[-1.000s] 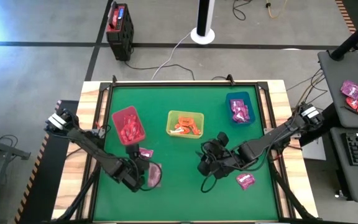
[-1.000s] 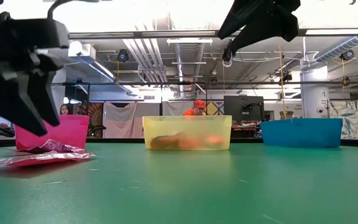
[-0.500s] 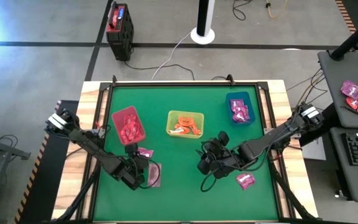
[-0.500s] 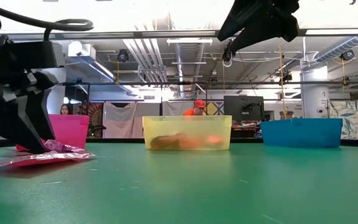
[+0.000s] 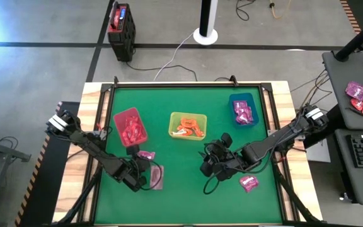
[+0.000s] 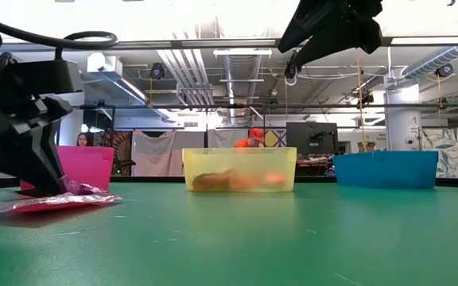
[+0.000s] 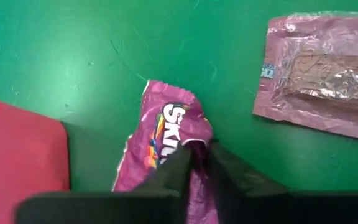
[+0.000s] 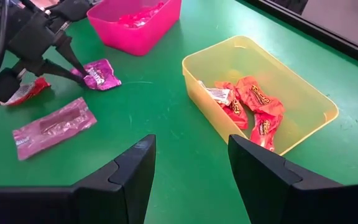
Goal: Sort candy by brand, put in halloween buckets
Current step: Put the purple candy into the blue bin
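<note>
My left gripper [image 7: 194, 151] is down at the table's near left and shut on a magenta candy packet [image 5: 147, 154]. This packet lies just in front of the red bucket [image 5: 130, 126]. A longer dull pink packet [image 7: 328, 74] lies flat on the green mat beside it. The yellow bucket [image 5: 188, 125] holds orange packets and the blue bucket [image 5: 243, 109] holds magenta ones. My right gripper [image 5: 208, 167] hangs open above the mat's middle with nothing between its fingers. Another magenta packet [image 5: 249, 183] lies on the mat to its near right. My left gripper pinches the magenta packet between its two fingers at one end [image 7: 185, 127]. The wrapper bunches up at the fingertips there. The fingers slant down onto it from the near left. The rest of the packet [image 8: 101, 76] lies on the mat.
A red-orange packet [image 8: 25, 92] shows under my left arm. The mat [image 5: 188, 189] has a raised black rim. A black box with a red top [image 5: 121, 28] and a white disc with a pole [image 5: 205, 31] stand on the floor beyond the table. A person sits far behind the yellow bucket [image 6: 254, 137].
My left gripper has sunk to the mat onto the magenta packet and shut on it, bunching the wrapper. The dull pink packet has stayed where it was.
</note>
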`<state>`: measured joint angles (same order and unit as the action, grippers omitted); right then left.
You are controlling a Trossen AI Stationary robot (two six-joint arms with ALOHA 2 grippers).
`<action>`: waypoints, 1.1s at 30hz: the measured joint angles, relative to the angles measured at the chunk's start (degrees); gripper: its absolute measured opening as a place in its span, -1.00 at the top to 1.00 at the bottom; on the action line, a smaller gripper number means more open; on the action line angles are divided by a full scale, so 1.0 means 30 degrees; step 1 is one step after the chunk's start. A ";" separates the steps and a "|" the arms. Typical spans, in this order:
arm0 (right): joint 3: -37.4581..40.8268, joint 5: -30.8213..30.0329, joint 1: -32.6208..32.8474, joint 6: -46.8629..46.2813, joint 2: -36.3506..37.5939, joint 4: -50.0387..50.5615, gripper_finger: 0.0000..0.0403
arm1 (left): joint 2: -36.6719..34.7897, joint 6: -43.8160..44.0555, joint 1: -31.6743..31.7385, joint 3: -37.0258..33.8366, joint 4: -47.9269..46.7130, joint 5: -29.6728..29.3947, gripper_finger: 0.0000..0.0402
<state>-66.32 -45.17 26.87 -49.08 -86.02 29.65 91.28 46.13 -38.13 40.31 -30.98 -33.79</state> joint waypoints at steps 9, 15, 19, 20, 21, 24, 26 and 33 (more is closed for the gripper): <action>0.0141 -0.0034 0.0068 0.0177 0.0000 -0.0145 0.04 | -0.0205 -0.2639 -0.0072 0.1647 0.0011 -0.0347 0.99; 0.2138 0.0153 0.0335 0.5497 -0.0007 -0.5647 0.04 | -0.0974 -0.7829 -0.0099 0.3741 0.1121 -0.2788 1.00; 0.3836 0.1493 0.0538 1.0788 -0.0015 -1.1814 0.04 | -0.2117 -1.2362 0.0104 0.4097 0.4569 -0.2181 1.00; 0.4184 0.2045 0.0547 1.2000 -0.0015 -1.3122 0.04 | -0.2437 -1.3263 0.0192 0.4071 0.5459 -0.1423 1.00; 0.4442 0.2784 0.0554 1.3087 -0.0015 -1.4265 0.04 | -0.2774 -1.3984 0.0333 0.4008 0.6421 -0.0408 1.00; 0.4797 0.4776 0.0583 1.5343 -0.0015 -1.6012 0.04 | -0.3562 -1.5280 0.0886 0.3866 0.8704 0.2583 1.00; 0.4801 0.5509 0.0605 1.5842 -0.0015 -1.6199 0.04 | -0.3748 -1.5401 0.1278 0.3835 0.9537 0.3020 1.00; 0.4228 0.5518 0.0627 1.6694 -0.0608 -1.6173 0.04 | -0.3133 -1.5366 0.3069 0.3798 1.1214 0.3177 1.00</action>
<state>-53.64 -28.61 28.75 1.00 -87.84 -18.87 81.88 0.03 -28.92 51.70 2.66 -24.26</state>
